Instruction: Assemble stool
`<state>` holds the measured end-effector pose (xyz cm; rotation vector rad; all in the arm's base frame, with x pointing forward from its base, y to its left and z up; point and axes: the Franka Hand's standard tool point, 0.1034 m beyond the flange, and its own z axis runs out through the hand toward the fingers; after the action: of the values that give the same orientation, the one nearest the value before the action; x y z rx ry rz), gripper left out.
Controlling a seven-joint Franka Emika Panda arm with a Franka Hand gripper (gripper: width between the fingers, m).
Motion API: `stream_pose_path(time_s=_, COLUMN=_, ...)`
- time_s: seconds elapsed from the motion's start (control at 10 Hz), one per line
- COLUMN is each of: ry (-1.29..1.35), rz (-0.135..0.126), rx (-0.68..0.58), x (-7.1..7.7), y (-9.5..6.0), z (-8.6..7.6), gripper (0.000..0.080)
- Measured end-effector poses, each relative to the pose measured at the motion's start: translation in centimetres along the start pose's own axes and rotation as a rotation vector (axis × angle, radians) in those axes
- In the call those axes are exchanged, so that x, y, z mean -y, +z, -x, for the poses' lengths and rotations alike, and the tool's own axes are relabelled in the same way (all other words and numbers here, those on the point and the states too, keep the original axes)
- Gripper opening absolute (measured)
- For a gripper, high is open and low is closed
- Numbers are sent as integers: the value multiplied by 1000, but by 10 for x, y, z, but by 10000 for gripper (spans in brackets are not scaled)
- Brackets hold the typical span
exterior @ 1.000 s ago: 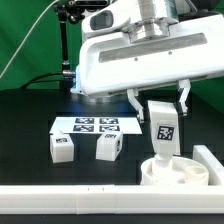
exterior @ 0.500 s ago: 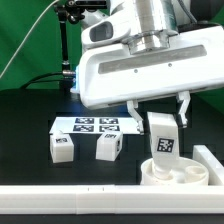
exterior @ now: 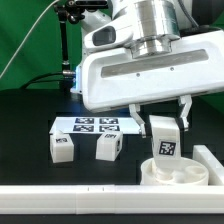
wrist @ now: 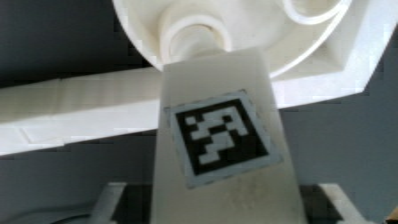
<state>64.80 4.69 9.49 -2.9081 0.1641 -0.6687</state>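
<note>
My gripper (exterior: 159,112) is shut on a white stool leg (exterior: 164,141) and holds it nearly upright, tag facing out. The leg's lower end sits at the round white seat disc (exterior: 178,173), at the exterior view's lower right. In the wrist view the held leg (wrist: 217,130) runs from between my fingers (wrist: 118,198) down to a hole in the seat (wrist: 267,35). Two more legs (exterior: 63,147) (exterior: 107,147) lie on the black table at the exterior view's left.
The marker board (exterior: 95,126) lies flat behind the two loose legs. A long white rail (exterior: 90,199) runs along the front, and its side (exterior: 210,158) rises just right of the seat. The rail also shows in the wrist view (wrist: 71,105).
My gripper has come down with the leg, bringing its lower end from just above the seat disc to the disc. The other parts have not moved.
</note>
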Motion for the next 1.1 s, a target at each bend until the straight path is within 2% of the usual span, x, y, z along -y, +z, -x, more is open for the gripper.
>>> stream_pose_path(time_s=0.7, ry=-6, rz=15, rx=-25, x=-1, y=4, z=9, gripper=327)
stream_pose_path(time_s=1.1, ry=-9, rz=35, rx=-92, x=-5, y=4, z=10, gripper=327)
